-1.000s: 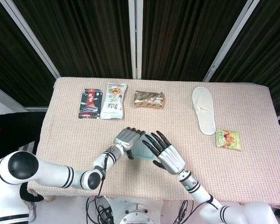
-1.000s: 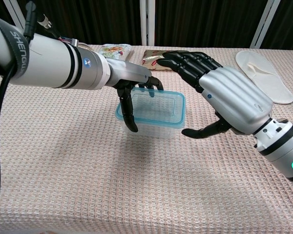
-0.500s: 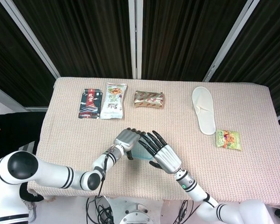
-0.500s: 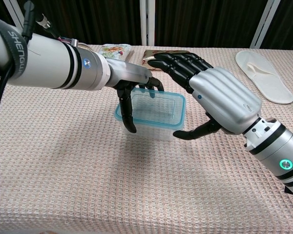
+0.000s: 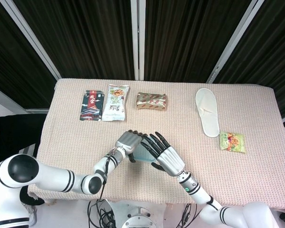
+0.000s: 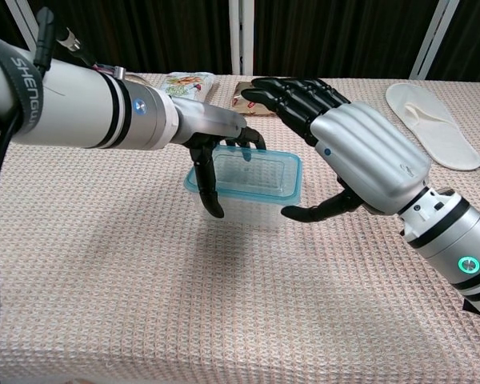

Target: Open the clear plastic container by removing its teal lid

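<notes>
The clear plastic container with its teal lid (image 6: 252,173) stands on the beige cloth near the table's front edge, and shows as a pale blue patch (image 5: 143,155) between the hands in the head view. My left hand (image 6: 218,133) (image 5: 128,142) grips its left end, fingers curled over the lid's rim and thumb down the front wall. My right hand (image 6: 360,154) (image 5: 166,155) hovers over the container's right end with fingers spread above the lid. Its thumb reaches toward the right front corner; contact is not visible. The lid sits on the container.
Along the back lie a dark red packet (image 5: 90,105), a green-and-white packet (image 5: 117,102) and a brown packet (image 5: 152,100). A white slipper (image 5: 207,112) and a green snack bag (image 5: 232,141) lie to the right. The table's front edge is close behind my wrists.
My right hand has moved left toward the container, its fingers now above the lid and its thumb nearer the right corner. The left hand keeps its grip; the container shifted slightly left.
</notes>
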{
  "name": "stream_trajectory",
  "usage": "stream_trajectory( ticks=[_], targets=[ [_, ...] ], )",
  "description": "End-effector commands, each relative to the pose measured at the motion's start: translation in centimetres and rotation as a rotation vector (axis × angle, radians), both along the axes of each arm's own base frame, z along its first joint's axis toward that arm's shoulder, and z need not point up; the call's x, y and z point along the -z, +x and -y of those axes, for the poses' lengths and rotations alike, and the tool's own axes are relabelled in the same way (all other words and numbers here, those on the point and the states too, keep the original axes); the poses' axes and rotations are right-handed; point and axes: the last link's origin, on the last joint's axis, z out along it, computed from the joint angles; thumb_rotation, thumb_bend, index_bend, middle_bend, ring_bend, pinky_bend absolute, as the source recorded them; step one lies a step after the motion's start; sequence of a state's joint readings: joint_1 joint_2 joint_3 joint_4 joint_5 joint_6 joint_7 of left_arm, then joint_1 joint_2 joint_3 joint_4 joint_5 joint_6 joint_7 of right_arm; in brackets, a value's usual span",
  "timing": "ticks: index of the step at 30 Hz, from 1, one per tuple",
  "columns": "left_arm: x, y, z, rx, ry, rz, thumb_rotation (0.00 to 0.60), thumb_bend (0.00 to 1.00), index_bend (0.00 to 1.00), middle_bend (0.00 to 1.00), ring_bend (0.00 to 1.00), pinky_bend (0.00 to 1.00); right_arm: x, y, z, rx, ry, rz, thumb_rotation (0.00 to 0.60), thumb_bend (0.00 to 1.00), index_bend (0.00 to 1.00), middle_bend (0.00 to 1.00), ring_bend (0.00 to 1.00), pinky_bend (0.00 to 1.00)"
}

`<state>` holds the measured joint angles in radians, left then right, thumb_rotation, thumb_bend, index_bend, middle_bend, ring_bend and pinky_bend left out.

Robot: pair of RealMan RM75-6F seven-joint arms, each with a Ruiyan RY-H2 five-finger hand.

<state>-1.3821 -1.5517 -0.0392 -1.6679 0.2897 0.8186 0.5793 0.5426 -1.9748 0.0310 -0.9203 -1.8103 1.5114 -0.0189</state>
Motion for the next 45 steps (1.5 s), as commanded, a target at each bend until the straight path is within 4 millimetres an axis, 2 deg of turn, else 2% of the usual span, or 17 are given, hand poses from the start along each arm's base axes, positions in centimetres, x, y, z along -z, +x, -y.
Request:
stream_trajectory(
  ticks=[1, 7, 37, 39, 45],
  targets=[
    [0.0, 0.0, 0.0, 0.000, 0.001, 0.003, 0.600, 0.06, 0.18, 0.24, 0.10, 0.15, 0.0, 0.1, 0.0, -0.003, -0.004, 0.002, 0.600, 0.09, 0.00, 0.00, 0.00, 0.00],
    [0.2, -0.2, 0.0, 0.005, 0.007, 0.001, 0.600, 0.06, 0.18, 0.24, 0.10, 0.15, -0.1, 0.1, 0.0, -0.008, -0.004, 0.012, 0.600, 0.12, 0.00, 0.00, 0.00, 0.00],
    [0.4, -0.4, -0.2, 0.023, 0.037, 0.008, 0.600, 0.06, 0.18, 0.24, 0.10, 0.15, -1.0, 0.2, 0.2, 0.001, -0.005, 0.040, 0.600, 0.14, 0.00, 0.00, 0.00, 0.00],
    [0.3, -0.4, -0.2, 0.018, 0.033, 0.015, 0.600, 0.06, 0.16, 0.23, 0.10, 0.15, -1.0, 0.2, 0.2, 0.000, -0.003, 0.034, 0.600, 0.16, 0.03, 0.02, 0.00, 0.00],
    [-0.2, -0.3, -0.2, -0.001, 0.020, 0.049, 0.600, 0.06, 0.08, 0.20, 0.10, 0.15, -0.7, -0.2, 0.2, 0.006, -0.003, 0.023, 0.600, 0.25, 0.25, 0.08, 0.00, 0.00]
  ],
)
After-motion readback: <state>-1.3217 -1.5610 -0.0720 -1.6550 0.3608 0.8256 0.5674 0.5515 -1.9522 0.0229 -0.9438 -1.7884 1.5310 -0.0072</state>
